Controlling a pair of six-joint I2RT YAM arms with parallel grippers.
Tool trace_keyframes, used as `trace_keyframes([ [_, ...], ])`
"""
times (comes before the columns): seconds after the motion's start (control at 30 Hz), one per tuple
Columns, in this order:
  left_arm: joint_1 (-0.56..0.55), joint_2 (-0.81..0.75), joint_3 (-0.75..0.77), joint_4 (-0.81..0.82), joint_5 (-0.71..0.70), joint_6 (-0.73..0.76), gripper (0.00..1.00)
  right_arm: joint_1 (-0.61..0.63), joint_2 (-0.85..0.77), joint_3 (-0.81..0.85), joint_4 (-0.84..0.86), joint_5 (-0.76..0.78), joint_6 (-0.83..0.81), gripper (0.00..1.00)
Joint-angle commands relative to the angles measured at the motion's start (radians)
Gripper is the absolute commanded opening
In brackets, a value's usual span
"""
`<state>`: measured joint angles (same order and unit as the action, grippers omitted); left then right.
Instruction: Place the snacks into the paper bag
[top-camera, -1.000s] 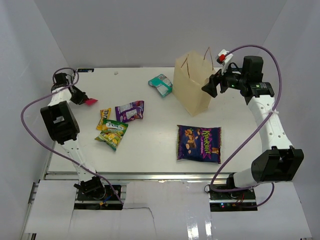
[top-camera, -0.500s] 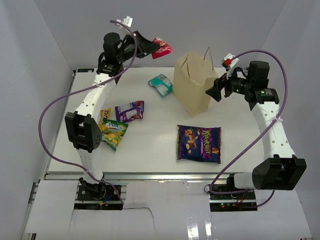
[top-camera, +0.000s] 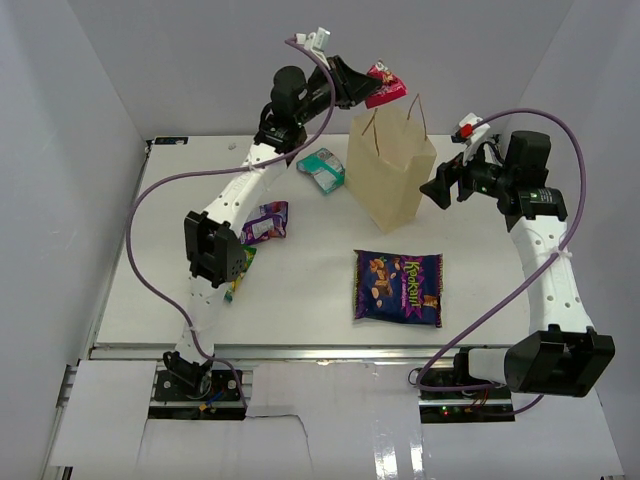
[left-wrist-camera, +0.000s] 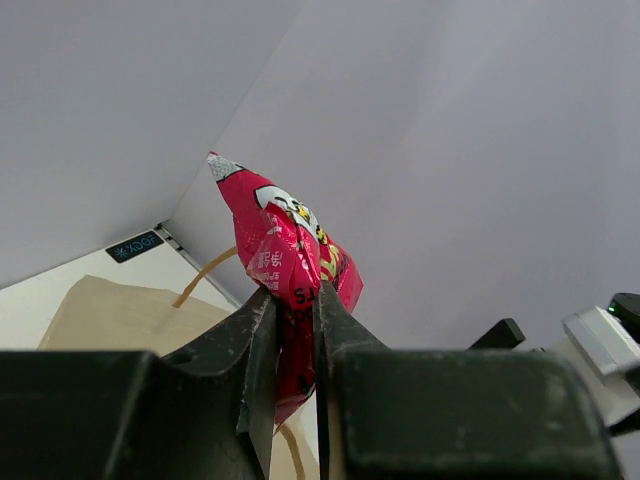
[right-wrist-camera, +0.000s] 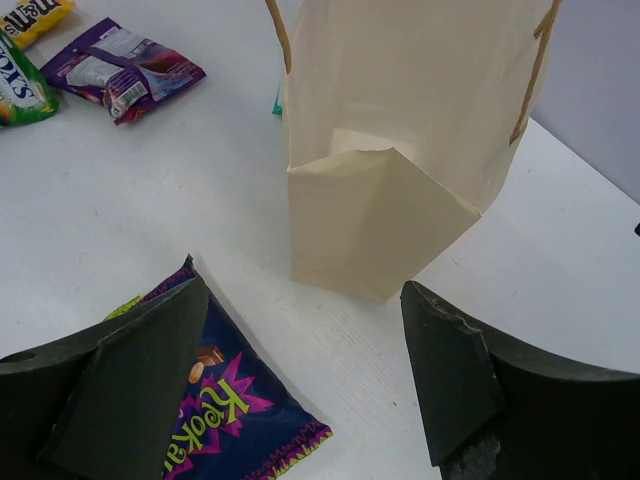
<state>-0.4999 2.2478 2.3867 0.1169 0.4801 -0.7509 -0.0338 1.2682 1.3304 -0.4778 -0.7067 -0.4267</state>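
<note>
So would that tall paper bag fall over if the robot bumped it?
Probably. The paper bag stands tall on a small base, so a bump up high could tip it. Its thin, creased walls look floppy and would likely dent, and it seems light.

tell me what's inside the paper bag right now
Nothing inside can be seen: the paper bag shows only its tan walls and handles. The red packet is outside it, pinched in the left gripper in the air over its top.
</note>
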Motion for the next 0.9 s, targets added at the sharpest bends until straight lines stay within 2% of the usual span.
trace_keyframes([
  [0.0,-0.041,0.012,0.058,0.027,-0.109,0.041,0.15,-0.009,-0.029,-0.005,-0.002,-0.005,0.009,0.84],
  [0.3,-0.095,0.042,0.089,0.032,-0.170,0.079,0.18,-0.014,-0.039,-0.034,-0.002,-0.019,0.017,0.84],
  [0.87,-0.100,-0.020,0.075,0.095,-0.222,0.140,0.24,-0.014,-0.041,-0.048,-0.001,-0.039,0.034,0.84],
])
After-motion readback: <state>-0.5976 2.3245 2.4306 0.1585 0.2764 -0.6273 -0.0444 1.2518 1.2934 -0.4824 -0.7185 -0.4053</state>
